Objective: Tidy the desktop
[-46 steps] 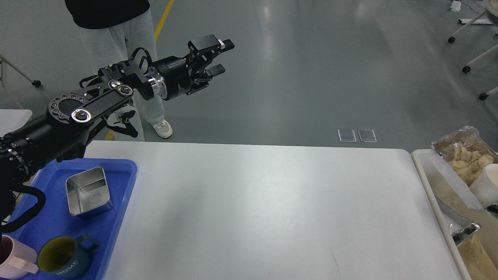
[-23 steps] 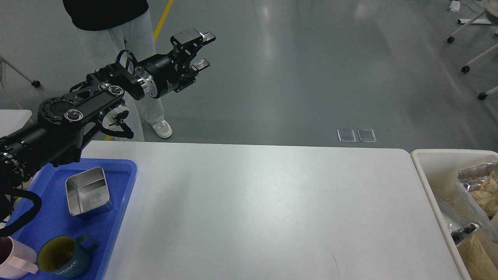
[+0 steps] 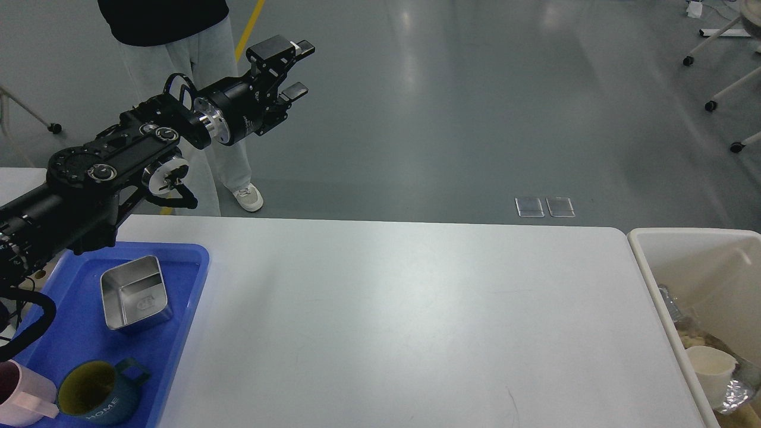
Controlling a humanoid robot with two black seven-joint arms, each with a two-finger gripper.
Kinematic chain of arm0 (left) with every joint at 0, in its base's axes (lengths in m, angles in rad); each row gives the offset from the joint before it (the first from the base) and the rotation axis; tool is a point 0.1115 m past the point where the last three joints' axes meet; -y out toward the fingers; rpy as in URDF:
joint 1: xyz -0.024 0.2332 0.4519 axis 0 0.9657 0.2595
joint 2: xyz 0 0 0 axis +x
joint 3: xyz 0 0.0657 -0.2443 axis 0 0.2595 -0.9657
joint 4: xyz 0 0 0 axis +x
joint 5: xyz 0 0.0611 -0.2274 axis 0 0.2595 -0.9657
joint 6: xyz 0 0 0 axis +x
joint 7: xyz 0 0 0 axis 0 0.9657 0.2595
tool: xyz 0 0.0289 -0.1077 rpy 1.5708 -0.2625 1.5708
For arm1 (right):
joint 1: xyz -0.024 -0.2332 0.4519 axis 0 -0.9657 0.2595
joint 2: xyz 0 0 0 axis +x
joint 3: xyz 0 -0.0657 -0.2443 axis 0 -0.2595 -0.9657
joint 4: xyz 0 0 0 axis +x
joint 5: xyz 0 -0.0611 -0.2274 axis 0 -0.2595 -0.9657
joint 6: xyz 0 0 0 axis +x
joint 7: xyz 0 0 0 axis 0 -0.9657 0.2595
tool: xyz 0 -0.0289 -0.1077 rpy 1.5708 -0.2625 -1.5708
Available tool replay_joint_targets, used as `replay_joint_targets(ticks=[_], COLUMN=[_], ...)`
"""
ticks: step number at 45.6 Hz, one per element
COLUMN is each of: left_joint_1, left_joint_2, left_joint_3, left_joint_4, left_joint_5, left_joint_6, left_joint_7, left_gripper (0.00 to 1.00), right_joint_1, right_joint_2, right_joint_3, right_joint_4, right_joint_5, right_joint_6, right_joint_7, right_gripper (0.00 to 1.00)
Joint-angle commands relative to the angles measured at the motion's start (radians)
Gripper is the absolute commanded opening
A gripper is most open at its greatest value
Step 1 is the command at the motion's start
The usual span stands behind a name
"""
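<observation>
- The desktop [image 3: 404, 321] is seen as a wide white surface filling the lower middle of the head view, with a blue tray at its left end and a cream bin just beside its right end.
- The left gripper [image 3: 299, 69] is held high above the floor beyond the far left edge of the desktop, with its jaws apart and nothing between them.
- The left arm [image 3: 101, 178] is stretched up from the left edge, passing over the far corner of the blue tray [image 3: 190, 279].
- A square metal tin [image 3: 134, 292] is set in the far part of the tray, open side up.
- A dark green mug [image 3: 95, 395] marked "HOME" is placed in the near part of the tray, and a pink mug [image 3: 21, 395] is seen just beside it at the left edge.
- In the cream bin [image 3: 648, 261], a white paper cup [image 3: 710, 362] is lying among crumpled wrapping.
- A person's legs [image 3: 196, 77] in light trousers are seen on the grey floor behind the arm.
- The right gripper is not seen.
</observation>
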Motion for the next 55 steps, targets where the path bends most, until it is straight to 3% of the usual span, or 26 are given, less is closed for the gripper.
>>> replay_joint_targets(ticks=[1,8,16,20,24,31,39,42,46,50,55], left_joint_1=[0.000,0.010,0.031,0.030,0.030,0.037,0.117,0.152,0.184,0.209,0.221], left_joint_2=[0.010,0.011,0.013,0.022,0.020,0.011,0.000,-0.026,-0.059,-0.065,-0.072], left_joint_3=[0.000,0.000,0.000,-0.002,-0.002,-0.029,-0.176,-0.228,-0.276,-0.288,-0.294], left_joint_4=[0.017,0.048,0.055,0.075,0.097,0.101,0.101,0.104,0.104,0.104,0.104], left_joint_5=[-0.077,-0.194,-0.262,-0.266,-0.266,-0.272,-0.295,-0.299,-0.303,-0.303,-0.308], left_joint_6=[0.000,0.000,0.000,0.002,0.005,0.097,0.184,0.187,0.187,0.181,0.177], left_joint_7=[-0.002,-0.002,-0.006,-0.005,0.003,0.005,-0.006,-0.029,-0.101,-0.167,-0.219], left_gripper=[0.82,0.82,0.82,0.92,0.93,0.94,0.93,0.93,0.93,0.93,0.93], right_joint_1=[0.006,0.043,0.191,0.263,0.316,0.394,0.469,0.491,0.504,0.506,0.500], right_joint_2=[0.001,0.002,0.074,0.129,0.183,0.261,0.356,0.387,0.412,0.430,0.448], right_joint_3=[0.055,0.188,0.317,0.403,0.474,0.495,0.513,0.552,0.604,0.622,0.629], right_joint_4=[0.000,0.001,0.004,0.004,0.007,0.010,0.013,0.018,0.032,0.081,0.122], right_joint_5=[0.002,0.000,0.002,0.003,0.002,0.002,0.003,0.003,0.003,0.003,0.003], right_joint_6=[0.000,-0.008,-0.103,-0.129,-0.135,-0.135,-0.126,-0.115,-0.074,0.021,0.132], right_joint_7=[0.000,0.000,-0.001,0.000,0.002,0.003,0.008,0.008,0.008,0.008,0.008], right_gripper=[1.00,1.00,1.00,1.00,1.00,1.00,1.00,1.00,1.00,1.00,1.00])
